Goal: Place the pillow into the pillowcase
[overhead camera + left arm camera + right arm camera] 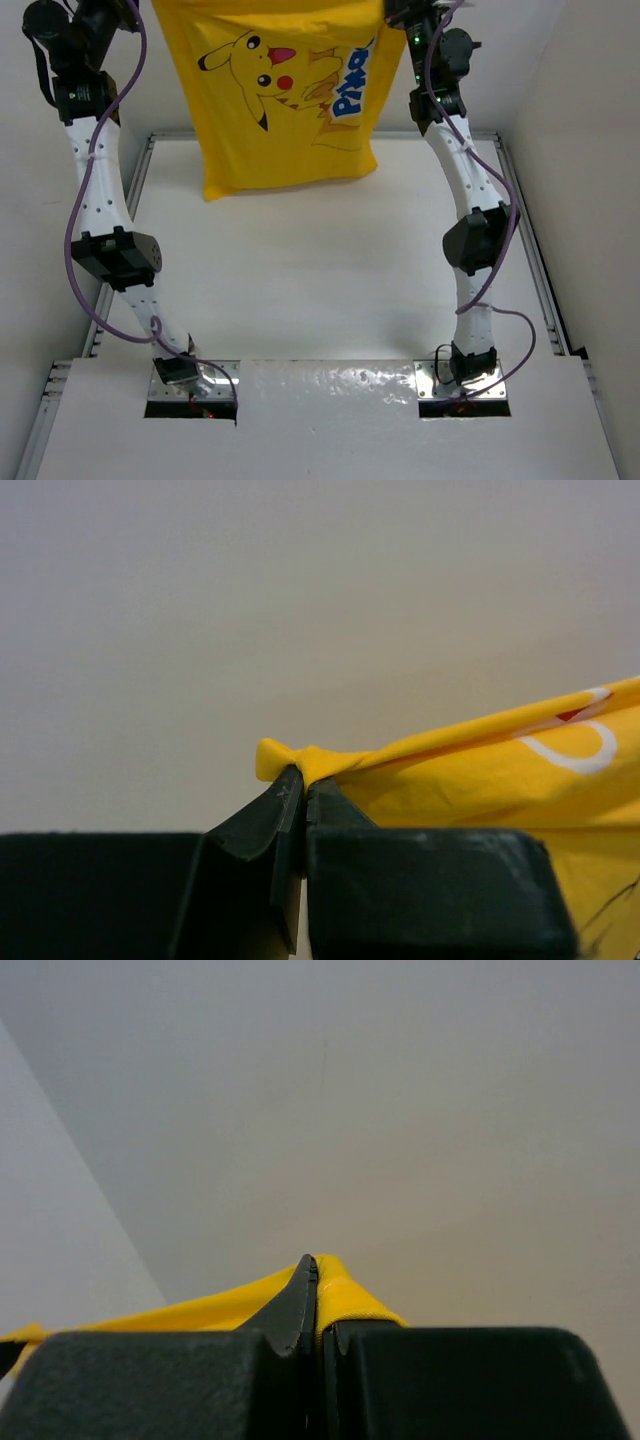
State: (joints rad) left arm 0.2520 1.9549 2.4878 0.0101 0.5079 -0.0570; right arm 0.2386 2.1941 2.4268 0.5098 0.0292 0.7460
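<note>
We are holding the pillowcase (285, 100) up by its top corners.
Both arms are reaching high; the left gripper (303, 780) and right gripper (315, 1270) are pinching its cloth, its hem hanging above the far part of the table (300, 280).

Soft, even light fills the overhead view — the white table (300, 270) is bright, shadows faint, with glare on the glossy panel (330, 385) at bottom centre. In both wrist views the fingers (255, 830) sit near-black and slightly soft — the pillowcase (460, 780) shows vivid against dull grey.
</note>
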